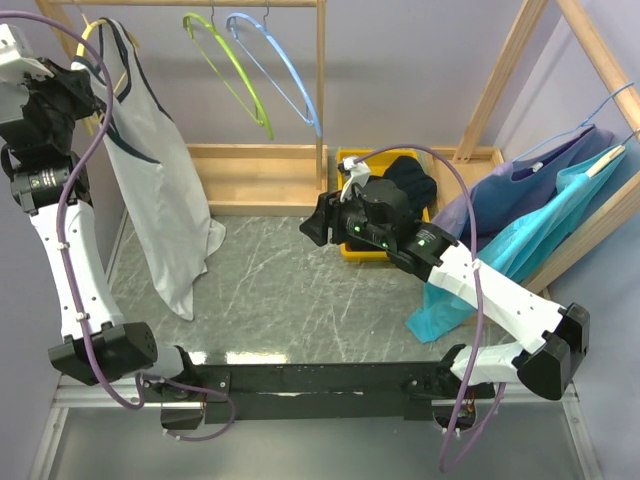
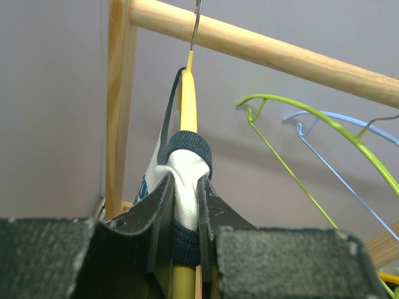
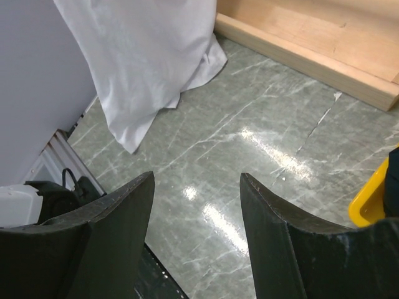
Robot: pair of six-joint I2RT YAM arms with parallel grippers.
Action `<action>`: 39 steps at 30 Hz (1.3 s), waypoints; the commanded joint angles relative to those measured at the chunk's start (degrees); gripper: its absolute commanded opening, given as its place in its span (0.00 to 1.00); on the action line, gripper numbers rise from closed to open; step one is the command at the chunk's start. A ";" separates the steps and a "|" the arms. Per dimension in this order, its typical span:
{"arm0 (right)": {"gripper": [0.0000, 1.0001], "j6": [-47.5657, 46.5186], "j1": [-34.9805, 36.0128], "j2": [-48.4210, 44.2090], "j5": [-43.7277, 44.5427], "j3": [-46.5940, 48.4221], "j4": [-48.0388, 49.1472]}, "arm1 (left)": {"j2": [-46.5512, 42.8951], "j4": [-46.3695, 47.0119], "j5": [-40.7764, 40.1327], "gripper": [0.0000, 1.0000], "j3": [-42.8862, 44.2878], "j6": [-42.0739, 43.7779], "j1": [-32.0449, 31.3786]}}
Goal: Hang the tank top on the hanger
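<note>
The white tank top [image 1: 160, 190] with navy trim hangs from the wooden rail at the far left, its hem touching the table. The yellow hanger [image 1: 90, 32] holds it, hook on the rail. My left gripper [image 1: 95, 95] is raised at the hanger. In the left wrist view it [image 2: 186, 199] is shut on the tank top's strap [image 2: 187, 168], white cloth and navy trim pinched against the yellow hanger arm [image 2: 188, 106]. My right gripper [image 1: 318, 228] is open and empty, well above the middle of the table; the right wrist view [image 3: 196, 193] shows the tank top's hem [image 3: 143, 62] beyond it.
A lime-green hanger [image 1: 235, 75] and a light-blue hanger [image 1: 280, 70] hang on the same rail [image 2: 280, 53]. A yellow bin [image 1: 350, 250] with a black garment [image 1: 410, 180] stands behind the right gripper. Blue and teal garments [image 1: 540, 220] hang at the right. A wooden base [image 1: 255, 165] runs along the back.
</note>
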 commanded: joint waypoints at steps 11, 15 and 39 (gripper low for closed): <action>0.65 -0.59 1.33 1.76 1.60 1.23 2.18 | 5.40 14.83 11.66 0.01 1.98 -5.74 4.87; 0.65 -0.51 1.42 1.85 1.60 0.35 2.44 | 3.91 16.42 11.83 0.01 -3.65 -6.17 5.31; 0.68 0.11 1.86 1.40 3.45 -2.64 3.59 | -3.48 7.03 2.16 0.99 -4.73 -9.43 6.54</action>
